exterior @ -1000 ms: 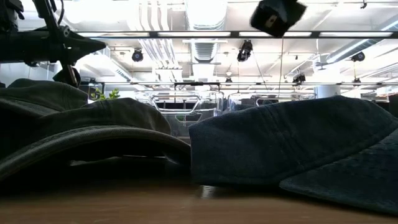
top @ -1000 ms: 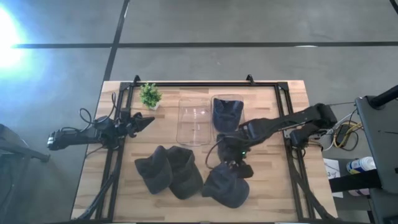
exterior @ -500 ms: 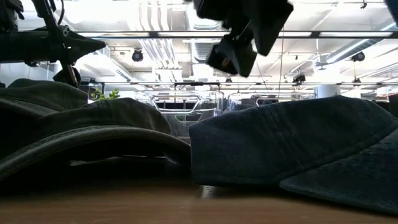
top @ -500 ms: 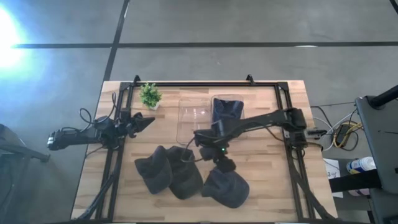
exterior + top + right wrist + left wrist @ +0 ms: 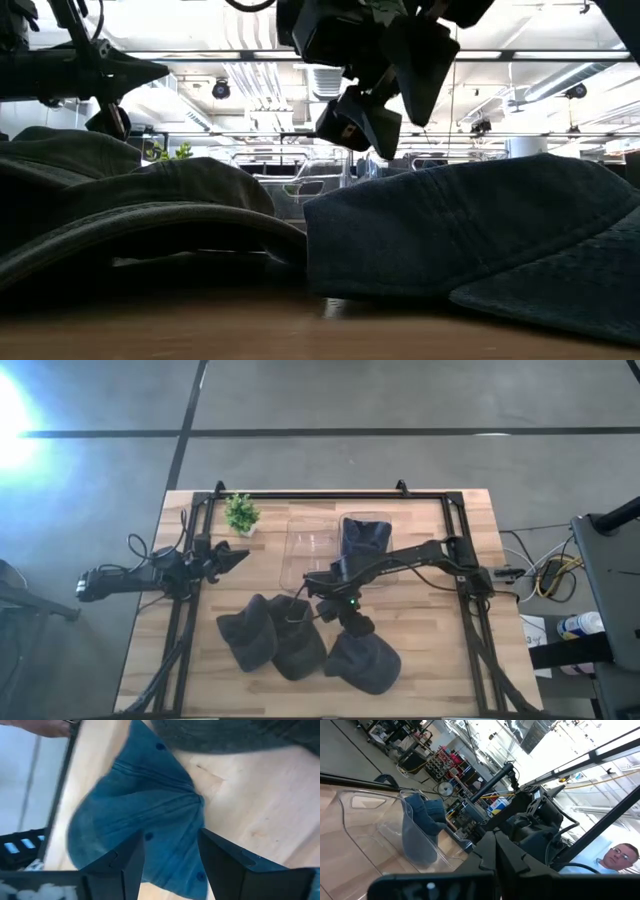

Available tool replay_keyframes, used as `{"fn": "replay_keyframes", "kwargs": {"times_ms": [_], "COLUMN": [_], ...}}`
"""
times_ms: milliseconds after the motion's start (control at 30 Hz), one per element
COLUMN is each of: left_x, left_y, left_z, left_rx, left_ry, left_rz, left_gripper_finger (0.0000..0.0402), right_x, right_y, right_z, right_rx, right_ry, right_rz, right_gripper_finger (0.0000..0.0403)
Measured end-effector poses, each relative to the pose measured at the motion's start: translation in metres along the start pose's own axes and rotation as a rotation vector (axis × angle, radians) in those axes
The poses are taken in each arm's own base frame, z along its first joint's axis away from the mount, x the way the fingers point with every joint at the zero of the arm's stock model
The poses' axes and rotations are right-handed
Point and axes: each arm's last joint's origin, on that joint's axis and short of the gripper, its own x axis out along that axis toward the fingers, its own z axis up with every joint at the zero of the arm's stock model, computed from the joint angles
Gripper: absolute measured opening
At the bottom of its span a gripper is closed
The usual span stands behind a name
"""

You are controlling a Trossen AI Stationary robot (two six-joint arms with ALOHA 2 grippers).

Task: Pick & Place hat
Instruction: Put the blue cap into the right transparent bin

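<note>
— Since a moment ago, what has shifted?
— Right gripper has swung further left, still over the blue hat. Left gripper waits by the plant, fingers together.
— Where does the blue hat lie?
— On the table, front right of three hats; the right gripper now sits above it, towards the bins.
— Fingers?
— Part open, empty; the wrist view shows blue cloth between them.
</note>
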Motion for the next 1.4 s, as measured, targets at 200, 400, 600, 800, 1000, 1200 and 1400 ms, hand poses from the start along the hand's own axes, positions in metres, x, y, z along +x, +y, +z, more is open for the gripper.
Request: {"fn": "replay_keyframes", "kwargs": {"times_ms": [200, 400, 600, 800, 1000, 1200, 1400], "left_x": [0.0, 0.0, 0.0, 0.0, 0.0, 0.0, 0.0], "left_y": [0.0, 0.0, 0.0, 0.0, 0.0, 0.0, -0.001], "left_z": [0.0, 0.0, 0.0, 0.0, 0.0, 0.0, -0.001], "left_rx": [0.002, 0.023, 0.023, 0.021, 0.021, 0.028, 0.046], "left_ry": [0.0, 0.001, 0.0, 0.0, -0.001, 0.002, 0.021], "left_rz": [-0.001, -0.001, -0.001, -0.001, -0.001, -0.002, -0.021], "left_gripper_finger": [0.0, 0.0, 0.0, 0.0, 0.0, 0.0, 0.0], "right_x": [-0.002, -0.001, 0.012, 0.032, 0.038, 0.041, 0.049], "right_y": [0.021, 0.052, 0.062, 0.064, 0.07, 0.09, 0.104], "right_z": [-0.004, -0.003, -0.004, -0.014, -0.013, -0.002, 0.002], "right_rx": [0.013, -0.034, -0.015, 0.049, 0.076, 0.084, 0.066], "right_ry": [0.054, 0.067, 0.097, 0.147, 0.133, 0.078, 0.055], "right_rz": [-0.006, -0.005, 0.003, 0.058, 0.096, 0.1, 0.064], "right_gripper_finger": [0.0178, 0.0178, 0.0178, 0.0178, 0.0178, 0.0178, 0.0178]}}
